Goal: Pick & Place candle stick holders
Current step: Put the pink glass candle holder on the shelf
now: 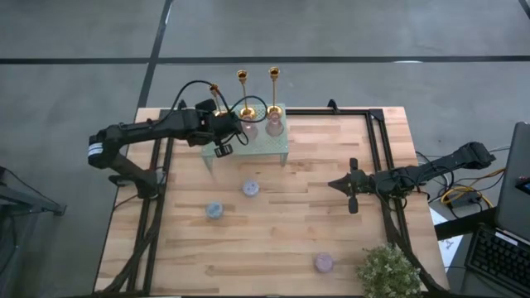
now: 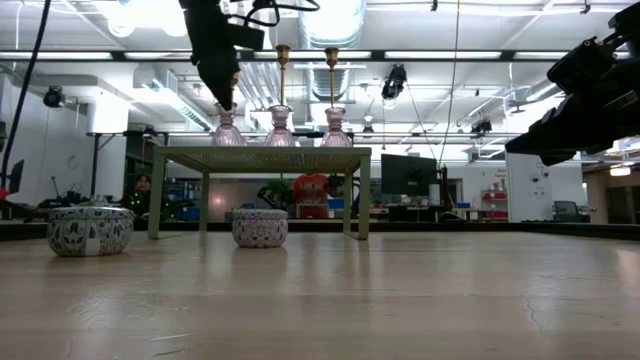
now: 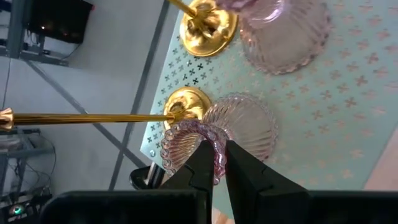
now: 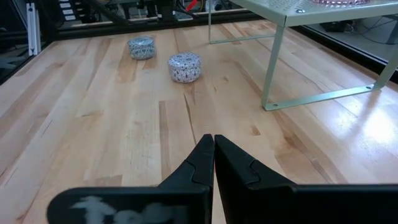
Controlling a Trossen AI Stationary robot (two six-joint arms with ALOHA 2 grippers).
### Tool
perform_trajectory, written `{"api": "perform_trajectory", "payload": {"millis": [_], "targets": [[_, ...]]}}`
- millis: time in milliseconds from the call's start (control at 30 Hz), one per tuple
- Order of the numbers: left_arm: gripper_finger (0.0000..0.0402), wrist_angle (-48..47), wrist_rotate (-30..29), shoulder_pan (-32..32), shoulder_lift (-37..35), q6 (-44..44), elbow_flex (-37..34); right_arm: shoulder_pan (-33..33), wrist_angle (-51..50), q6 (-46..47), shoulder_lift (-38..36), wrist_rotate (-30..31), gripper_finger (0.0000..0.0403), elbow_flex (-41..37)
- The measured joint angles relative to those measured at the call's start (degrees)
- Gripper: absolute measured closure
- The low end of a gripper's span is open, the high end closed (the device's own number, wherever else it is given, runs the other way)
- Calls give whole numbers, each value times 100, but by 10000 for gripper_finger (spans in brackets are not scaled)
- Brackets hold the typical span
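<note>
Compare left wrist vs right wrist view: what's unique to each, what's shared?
Left wrist only: left gripper shut on the rim of a pink glass holder, gold candlestick bases behind it.
Right wrist only: shut right gripper over bare wood, two round patterned holders on the table.
Both: the pale green rack.

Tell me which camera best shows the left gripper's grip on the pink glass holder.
The left wrist view: the left gripper pinches the scalloped rim of the pink glass holder on the green rack. The high view hides that holder under the arm; the low view shows it small; the right wrist view misses it.
</note>
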Motion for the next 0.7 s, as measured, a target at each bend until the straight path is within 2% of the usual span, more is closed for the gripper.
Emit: {"api": "perform_trajectory", "payload": {"millis": [700], "targets": [[371,0,151,130,4,-46,0,0,0,2,0,0,394,0]]}}
